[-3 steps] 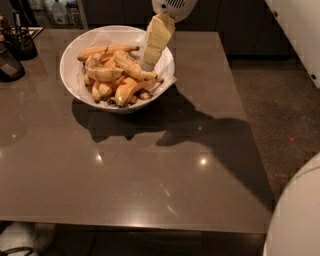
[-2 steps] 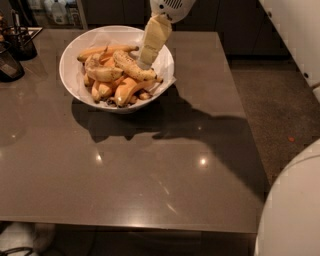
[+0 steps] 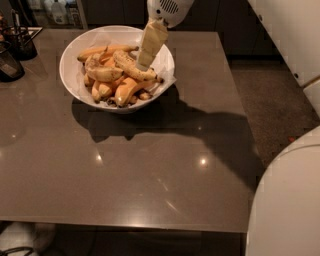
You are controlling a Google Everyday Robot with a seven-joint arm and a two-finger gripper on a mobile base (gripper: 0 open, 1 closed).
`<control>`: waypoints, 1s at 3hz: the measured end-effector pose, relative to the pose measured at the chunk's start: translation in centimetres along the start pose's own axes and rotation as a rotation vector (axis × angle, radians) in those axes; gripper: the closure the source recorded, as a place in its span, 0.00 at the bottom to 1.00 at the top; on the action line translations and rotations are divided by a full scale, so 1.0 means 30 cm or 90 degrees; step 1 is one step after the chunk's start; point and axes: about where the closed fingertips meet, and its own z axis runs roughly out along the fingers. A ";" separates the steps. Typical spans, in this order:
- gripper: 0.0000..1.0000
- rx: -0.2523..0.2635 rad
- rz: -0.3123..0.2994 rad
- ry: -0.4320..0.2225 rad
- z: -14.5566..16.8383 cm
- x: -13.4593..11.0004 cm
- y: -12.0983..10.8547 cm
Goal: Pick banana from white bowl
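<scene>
The white bowl [image 3: 65,67] stands at the back left of the brown table, lined with white paper and piled with bananas. The speckled pale-yellow banana [image 3: 126,61] lies on top of the pile, slanting down to the right. My gripper [image 3: 143,64] reaches down from the top of the view into the bowl, and its tip rests on or just above the middle of this banana. Smoother orange-yellow bananas [image 3: 125,90] lie below and beside it.
Dark holders [image 3: 11,62] stand at the table's left edge, and bottles [image 3: 57,10] stand behind it. The table's right edge [image 3: 235,125] borders grey carpet. My white body [image 3: 285,200] fills the lower right corner.
My gripper has edged slightly to the left over the bowl. The bananas and the bowl have not moved.
</scene>
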 end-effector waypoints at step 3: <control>0.37 -0.025 -0.016 0.041 0.092 -0.010 0.001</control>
